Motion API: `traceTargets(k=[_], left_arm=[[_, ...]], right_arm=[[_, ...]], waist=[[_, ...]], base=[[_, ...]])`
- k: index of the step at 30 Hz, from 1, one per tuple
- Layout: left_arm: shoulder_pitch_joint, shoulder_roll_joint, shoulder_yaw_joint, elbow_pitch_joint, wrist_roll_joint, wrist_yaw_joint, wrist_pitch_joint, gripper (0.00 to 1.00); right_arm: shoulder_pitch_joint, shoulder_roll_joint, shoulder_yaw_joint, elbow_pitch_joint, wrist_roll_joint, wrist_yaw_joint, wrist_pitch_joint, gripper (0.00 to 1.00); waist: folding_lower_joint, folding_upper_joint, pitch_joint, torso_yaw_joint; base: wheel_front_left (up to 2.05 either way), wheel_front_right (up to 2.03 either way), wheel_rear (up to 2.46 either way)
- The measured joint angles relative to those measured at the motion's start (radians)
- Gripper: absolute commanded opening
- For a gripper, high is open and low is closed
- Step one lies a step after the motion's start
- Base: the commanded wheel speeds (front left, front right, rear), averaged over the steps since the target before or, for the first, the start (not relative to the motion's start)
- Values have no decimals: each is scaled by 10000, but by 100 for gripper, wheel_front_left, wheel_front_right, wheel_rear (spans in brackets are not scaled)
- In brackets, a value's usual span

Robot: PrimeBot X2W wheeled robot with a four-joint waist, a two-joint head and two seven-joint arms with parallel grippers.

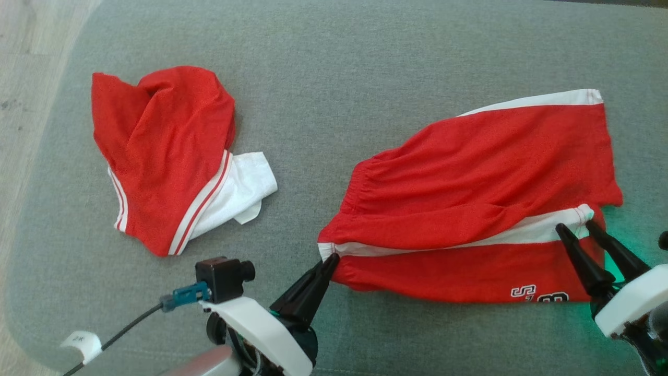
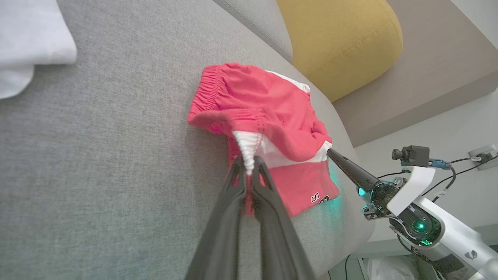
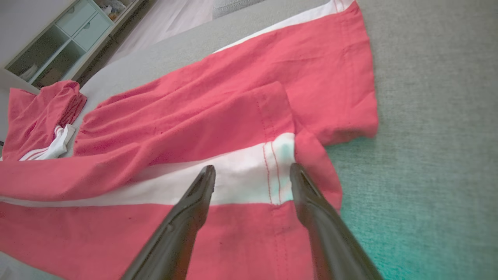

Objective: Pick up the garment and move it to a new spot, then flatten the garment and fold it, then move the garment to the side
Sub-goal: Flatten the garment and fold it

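So the red shorts [image 1: 469, 172] are lying on the right half of the grey cushion [image 1: 323, 78], mostly spread out but bunched along the elastic waistband, which points toward the middle of the seat. A white side stripe runs across them from the waistband to the leg hem, and there's another white stripe along the far edge. Some white-and-black lettering sits on the near edge, close to the robot.

The left gripper [image 1: 331, 259] is clamped tight on the waistband end of that white stripe. In the left wrist view you can see the gathered white fabric pinched right between the two dark fingertips, pulled up a little off the cushion.

The right gripper [image 1: 574, 225] is at the other end, at the leg hem. Its jaws are spread wide with nothing in them. In the right wrist view the two fingers straddle the white stripe just by the red hem stitching, one tip on either side of it. They're low over the cloth, but I can't tell if they're actually touching it. There's a green glow from the gripper on the cushion beside it.

Well apart from all that, on the left side of the cushion, there's a second red garment [image 1: 162, 156] with white trim, lying crumpled. A yellow pillow [image 2: 342, 39] sits past the far end of the cushion in the left wrist view.
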Motion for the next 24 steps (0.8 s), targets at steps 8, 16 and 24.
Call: traceTargets(k=[8,16,24], left_arm=[[-87,-46,0,25,77,-81,15,0],[-241,-40,31,40,77,-82,25,0],[-225,79,40,-276,75,-79,29,0]], right_arm=[[-292,2,169,723,-117,0,-52,92],[-571,6,577,775,27,0,-276,0],[-200,-537,176,-253,399,0,-662,0]], waist=[[0,0,148,130],[0,0,152,55],[0,0,-315,-195]], base=[[0,0,0],[0,0,0],[0,0,0]])
